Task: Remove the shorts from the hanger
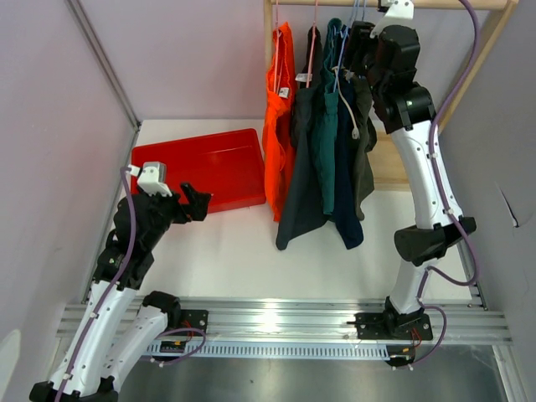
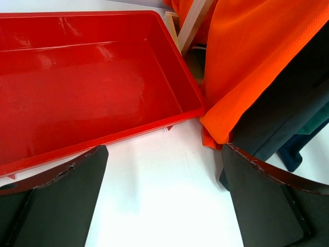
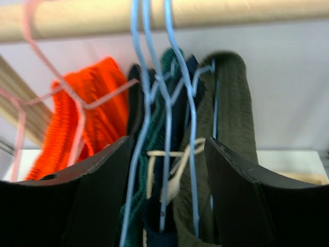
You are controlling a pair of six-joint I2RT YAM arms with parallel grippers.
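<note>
Five shorts hang side by side from a wooden rail (image 1: 435, 4) on wire hangers: orange (image 1: 279, 117), charcoal grey (image 1: 303, 176), teal green (image 1: 325, 159), navy blue (image 1: 345, 193) and dark olive (image 1: 365, 159). My right gripper (image 1: 362, 52) is open, raised at the rail by the olive and navy waistbands. In the right wrist view its fingers (image 3: 97, 175) straddle the blue hangers (image 3: 167, 128), with the teal (image 3: 154, 128), navy and olive (image 3: 234, 108) waistbands between them. My left gripper (image 1: 199, 201) is open and empty, raised well above the table near the orange shorts' hem (image 2: 231, 118).
A red tray (image 1: 201, 163) lies empty on the white table left of the shorts; it takes up the upper left of the left wrist view (image 2: 92, 77). The rack's wooden frame (image 1: 494, 50) stands at the right, with a wooden base (image 1: 389, 167). Pink hangers (image 3: 56, 87) carry the orange shorts.
</note>
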